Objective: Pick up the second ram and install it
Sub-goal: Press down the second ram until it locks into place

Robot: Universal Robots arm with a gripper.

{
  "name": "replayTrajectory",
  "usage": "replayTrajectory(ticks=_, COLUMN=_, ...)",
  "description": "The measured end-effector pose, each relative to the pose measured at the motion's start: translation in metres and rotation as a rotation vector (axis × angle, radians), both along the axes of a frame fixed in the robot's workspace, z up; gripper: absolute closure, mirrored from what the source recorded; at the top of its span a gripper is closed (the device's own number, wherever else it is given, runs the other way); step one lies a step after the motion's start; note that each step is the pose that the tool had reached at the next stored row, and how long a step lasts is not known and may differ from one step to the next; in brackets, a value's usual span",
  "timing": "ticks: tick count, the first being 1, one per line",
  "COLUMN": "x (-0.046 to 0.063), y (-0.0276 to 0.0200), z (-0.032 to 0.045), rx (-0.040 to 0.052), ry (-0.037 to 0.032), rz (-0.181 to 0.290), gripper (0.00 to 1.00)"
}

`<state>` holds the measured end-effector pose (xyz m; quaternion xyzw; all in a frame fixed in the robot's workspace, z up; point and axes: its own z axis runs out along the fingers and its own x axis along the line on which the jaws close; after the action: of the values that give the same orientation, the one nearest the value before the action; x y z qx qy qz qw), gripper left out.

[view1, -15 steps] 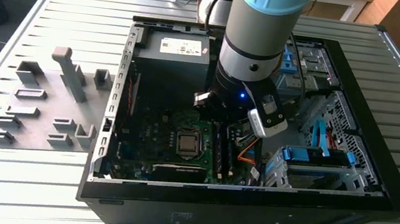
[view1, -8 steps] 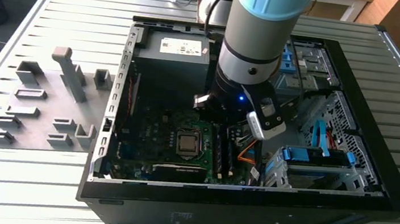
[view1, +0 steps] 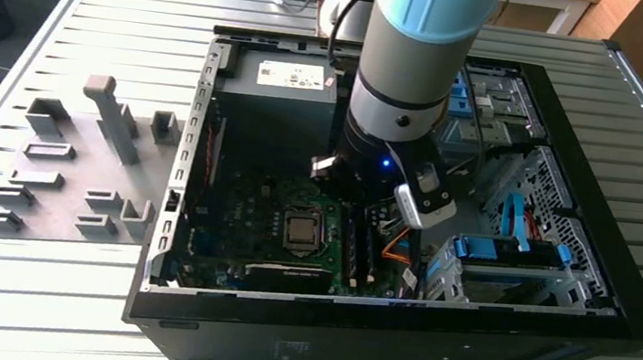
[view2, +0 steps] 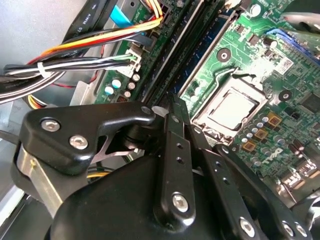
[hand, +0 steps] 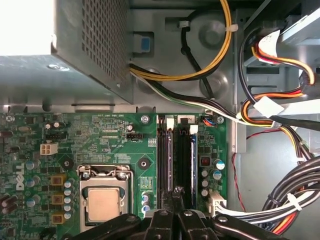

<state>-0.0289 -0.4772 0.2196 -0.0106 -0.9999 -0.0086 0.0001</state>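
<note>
Blue board edge and dark chips show in the memory slots of the motherboard (hand: 120, 135), and the second ram (hand: 186, 160) seems to be the stick standing in the slot on the cable side. I cannot tell for certain which of the two slots it occupies, or whether its white end clips have closed. The hand (hand: 175, 195) is right over these slots, its black fingers (view2: 172, 117) clenched together to a narrow tip just beside or touching the stick's top edge. No stick is visibly gripped between them.

By my judgement the pick-up is done and the work stands at the seating stage, with full latching unconfirmed.

Around the slots, the open computer case (view1: 170, 217) holds the motherboard with its processor socket (hand: 104, 202). It also holds a grey power supply (view1: 277, 92), bundled coloured cables (hand: 280, 110) and blue drive-bay clips (view1: 509, 252). Grey holder blocks (view1: 114, 122) stand on the ribbed surface (view1: 74, 297), well apart on the exterior view's left.
</note>
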Motion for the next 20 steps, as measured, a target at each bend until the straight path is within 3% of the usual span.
replayTrajectory(ticks=6, x=0.0, y=0.0002, z=-0.005, rx=0.0006, ry=-0.0003, rz=0.0, gripper=0.89)
replayTrajectory(ticks=9, x=0.0, y=0.0007, z=-0.0005, rx=0.0045, ry=-0.0015, rz=0.0, gripper=0.89)
replayTrajectory(ticks=15, x=0.0, y=0.0002, z=0.0133, rx=0.0015, ry=-0.0005, rz=0.0, gripper=0.89)
replayTrajectory(ticks=20, x=0.0, y=0.0002, z=0.0169, rx=0.0016, ry=-0.0005, rz=0.0, gripper=0.89)
